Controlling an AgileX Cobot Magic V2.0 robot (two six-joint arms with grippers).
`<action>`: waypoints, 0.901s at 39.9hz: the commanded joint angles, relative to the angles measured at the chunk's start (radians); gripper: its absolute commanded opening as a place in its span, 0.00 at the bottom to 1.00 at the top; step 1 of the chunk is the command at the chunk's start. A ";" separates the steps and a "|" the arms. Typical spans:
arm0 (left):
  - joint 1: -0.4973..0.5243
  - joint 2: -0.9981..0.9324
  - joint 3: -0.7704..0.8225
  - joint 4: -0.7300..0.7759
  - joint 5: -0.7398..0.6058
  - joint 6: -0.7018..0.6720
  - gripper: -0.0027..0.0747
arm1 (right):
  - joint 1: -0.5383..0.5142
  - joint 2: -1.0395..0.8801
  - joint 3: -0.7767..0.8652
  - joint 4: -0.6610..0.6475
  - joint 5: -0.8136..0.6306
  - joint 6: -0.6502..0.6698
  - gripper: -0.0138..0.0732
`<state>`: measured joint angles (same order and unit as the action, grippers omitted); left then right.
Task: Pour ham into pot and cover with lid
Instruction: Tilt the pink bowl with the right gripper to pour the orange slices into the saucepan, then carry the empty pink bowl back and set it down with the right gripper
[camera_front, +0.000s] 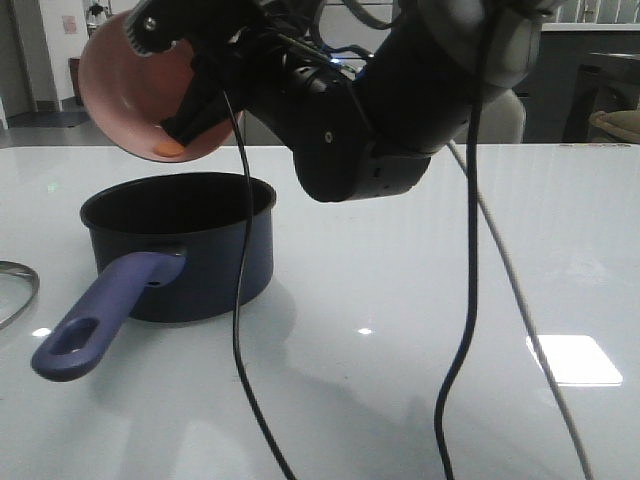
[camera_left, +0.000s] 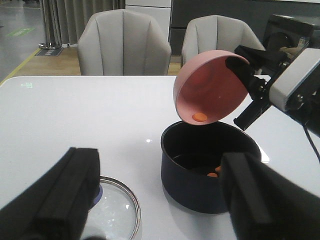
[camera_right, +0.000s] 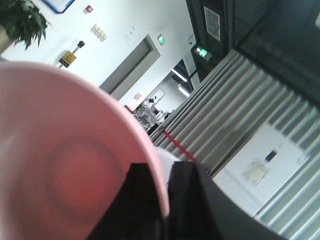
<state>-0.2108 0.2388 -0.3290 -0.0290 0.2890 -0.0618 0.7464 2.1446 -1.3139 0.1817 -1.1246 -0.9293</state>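
Front view: your right gripper (camera_front: 190, 125) is pinching the pink bowl (camera_front: 130, 90) rim, tipping it above the pot (camera_front: 180, 245) at 9 o'clock. You are holding the tilt until the last ham (camera_front: 165, 148) slides off. Left gripper (camera_left: 155, 210) is spread beside the lid (camera_left: 117, 212).

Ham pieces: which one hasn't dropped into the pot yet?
The ham piece clinging at the tilted pink bowl's lower rim; the others already lie inside the pot.

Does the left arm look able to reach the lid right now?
Probably yes. The left gripper is open and empty, with the lid lying flat on the table just below it; the pot stands to one side, out of the way.
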 joint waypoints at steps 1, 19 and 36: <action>-0.006 0.009 -0.025 -0.002 -0.084 -0.001 0.72 | 0.004 -0.071 -0.030 -0.075 -0.151 -0.080 0.32; -0.006 0.009 -0.025 -0.002 -0.084 -0.001 0.72 | 0.004 -0.071 -0.030 -0.105 -0.160 -0.195 0.32; -0.006 0.009 -0.025 -0.002 -0.084 -0.001 0.72 | 0.005 -0.173 -0.030 0.120 0.393 0.580 0.32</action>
<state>-0.2108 0.2388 -0.3290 -0.0290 0.2890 -0.0618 0.7533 2.0897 -1.3139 0.3148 -0.8185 -0.3985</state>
